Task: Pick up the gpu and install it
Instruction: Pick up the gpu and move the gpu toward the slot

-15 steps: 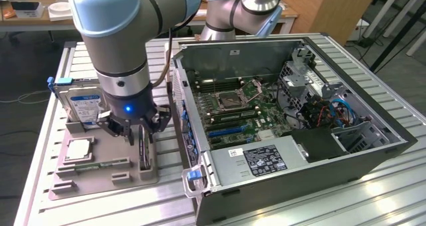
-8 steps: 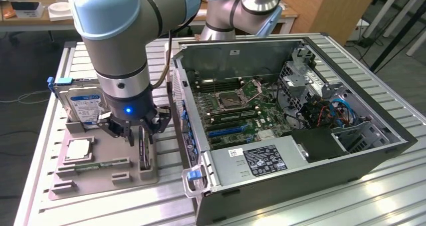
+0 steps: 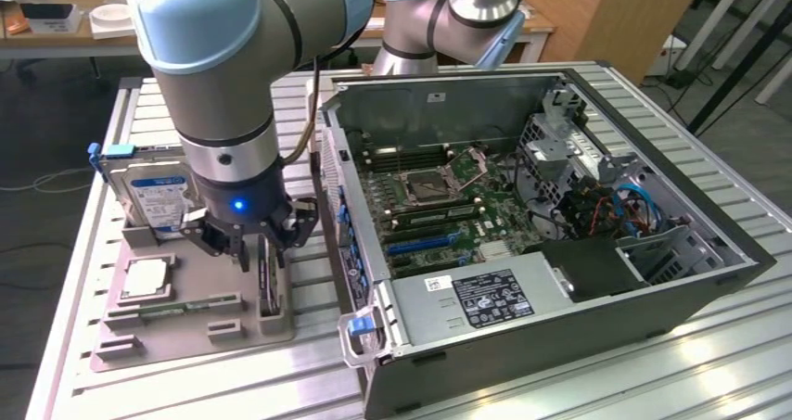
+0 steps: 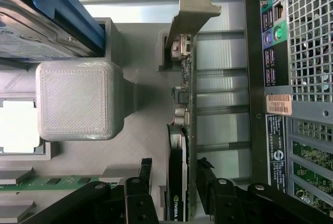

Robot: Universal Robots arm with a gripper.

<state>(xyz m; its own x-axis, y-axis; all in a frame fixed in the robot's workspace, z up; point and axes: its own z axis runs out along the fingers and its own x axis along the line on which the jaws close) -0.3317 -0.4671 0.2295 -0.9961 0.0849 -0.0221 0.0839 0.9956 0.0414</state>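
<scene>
Ext. view: we log bright, even ambient light, w/ strong glare on the table slats (image 3: pixel 693 364) at the exterior view's right & a soft sheen on the arm's blue cap (image 3: pixel 198 21); the case interior (image 3: pixel 470 188) is readable, w/ only a faint shadow on the grey tray (image 3: pixel 167 344). Wrist view: we see the slats silver-grey with their ridges visible, soft shading beside the grey block (image 4: pixel 78 99), & the gpu's shroud reading nearly solid black.
</scene>
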